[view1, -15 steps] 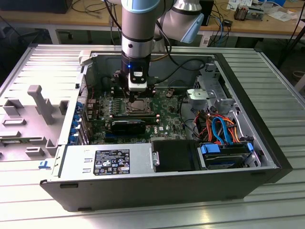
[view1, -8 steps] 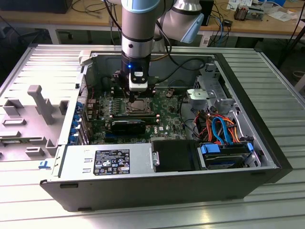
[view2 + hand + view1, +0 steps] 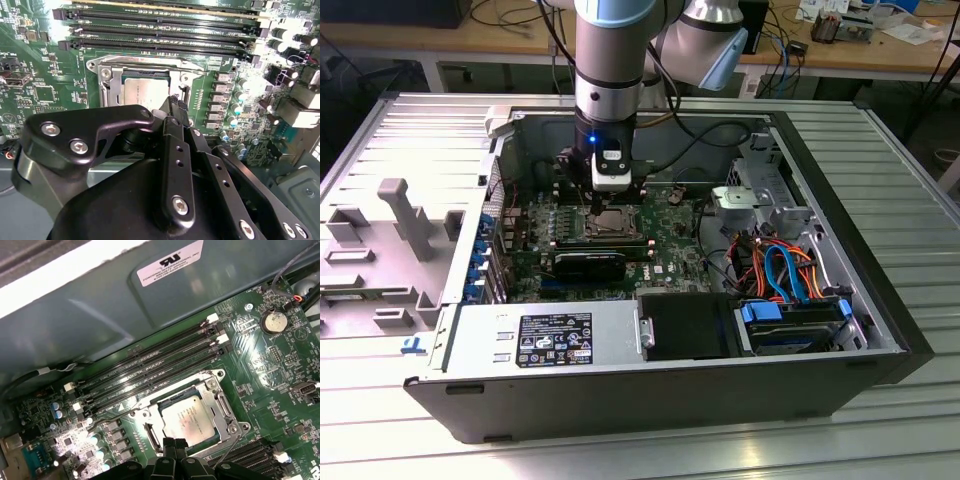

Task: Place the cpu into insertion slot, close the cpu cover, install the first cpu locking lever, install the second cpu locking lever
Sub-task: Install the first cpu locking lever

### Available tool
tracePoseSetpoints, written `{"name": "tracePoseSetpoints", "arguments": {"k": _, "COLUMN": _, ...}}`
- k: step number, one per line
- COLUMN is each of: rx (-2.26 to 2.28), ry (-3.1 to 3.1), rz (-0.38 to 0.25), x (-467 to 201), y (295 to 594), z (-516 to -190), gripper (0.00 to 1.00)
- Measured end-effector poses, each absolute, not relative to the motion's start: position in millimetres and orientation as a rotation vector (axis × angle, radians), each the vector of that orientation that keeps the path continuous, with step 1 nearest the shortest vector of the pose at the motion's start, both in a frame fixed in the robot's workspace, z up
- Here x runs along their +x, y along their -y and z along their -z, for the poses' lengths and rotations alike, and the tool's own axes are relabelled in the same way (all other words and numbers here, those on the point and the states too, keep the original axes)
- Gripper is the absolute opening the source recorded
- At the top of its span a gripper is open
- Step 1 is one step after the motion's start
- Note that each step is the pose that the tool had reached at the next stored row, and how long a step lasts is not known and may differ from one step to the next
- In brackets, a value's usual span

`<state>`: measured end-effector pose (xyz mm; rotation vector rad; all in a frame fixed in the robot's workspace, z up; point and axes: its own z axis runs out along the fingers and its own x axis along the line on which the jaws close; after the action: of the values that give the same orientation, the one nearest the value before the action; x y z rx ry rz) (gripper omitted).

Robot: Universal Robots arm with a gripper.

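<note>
Gripper beside flat-lying cpu

A printed white label marks the case wall.

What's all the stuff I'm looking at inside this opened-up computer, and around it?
Computer case: one, dark grey, lying open on a ribbed metal table.
Motherboard: one, green, on the case floor.
Memory slots: several, long and black, beside the socket.
Insertion slot: one, silver-rimmed, mid-board.
Cpu: one, silvery-grey, lying in the insertion slot.
Cpu cover: one, silver frame, around the cpu.
Power supply: one, silver, front of case.
Cables: a bundle, orange, blue and red, at the exterior view's right.
Grey plastic tray: one, at the exterior view's left.
Arm: one, silver and blue, above the socket.
Gripper: one, black, tips at the socket's edge.
</note>
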<state>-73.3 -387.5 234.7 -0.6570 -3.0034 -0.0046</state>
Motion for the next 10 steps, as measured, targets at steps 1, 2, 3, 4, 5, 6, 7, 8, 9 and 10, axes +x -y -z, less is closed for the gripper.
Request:
{"name": "tracePoseSetpoints", "arguments": {"k": 1, "rx": -0.653, "ry": 3.004, "rz": 0.004, "x": -73.3, "y": 387.5, "z": -234.8, "gripper": 0.11}}
{"name": "tracePoseSetpoints", "arguments": {"k": 2, "rx": -0.648, "ry": 3.005, "rz": 0.004, "x": -73.3, "y": 387.5, "z": -234.8, "gripper": 0.11}}
{"name": "tracePoseSetpoints", "arguments": {"k": 3, "rx": -0.641, "ry": 3.007, "rz": 0.004, "x": -73.3, "y": 387.5, "z": -234.8, "gripper": 0.11}}
{"name": "tracePoseSetpoints", "arguments": {"k": 4, "rx": -0.638, "ry": 3.007, "rz": 0.005, "x": -73.3, "y": 387.5, "z": -234.8, "gripper": 0.11}}
{"name": "tracePoseSetpoints", "arguments": {"k": 5, "rx": -0.636, "ry": 3.008, "rz": 0.005, "x": -73.3, "y": 387.5, "z": -234.8, "gripper": 0.11}}
{"name": "tracePoseSetpoints", "arguments": {"k": 6, "rx": -0.631, "ry": 3.009, "rz": 0.005, "x": -73.3, "y": 387.5, "z": -234.8, "gripper": 0.11}}
{"name": "tracePoseSetpoints", "arguments": {"k": 7, "rx": -0.628, "ry": 3.009, "rz": 0.004, "x": -73.3, "y": 387.5, "z": -234.8, "gripper": 0.11}}
{"name": "tracePoseSetpoints", "arguments": {"k": 8, "rx": -0.625, "ry": 3.01, "rz": 0.004, "x": -73.3, "y": 387.5, "z": -234.8, "gripper": 0.11}}
{"name": "tracePoseSetpoints", "arguments": {"k": 9, "rx": -0.622, "ry": 3.011, "rz": 0.005, "x": -73.3, "y": 387.5, "z": -234.8, "gripper": 0.11}}
{"name": "tracePoseSetpoints", "arguments": {"k": 10, "rx": -0.62, "ry": 3.011, "rz": 0.004, "x": -73.3, "y": 387.5, "z": -234.8, "gripper": 0.11}}
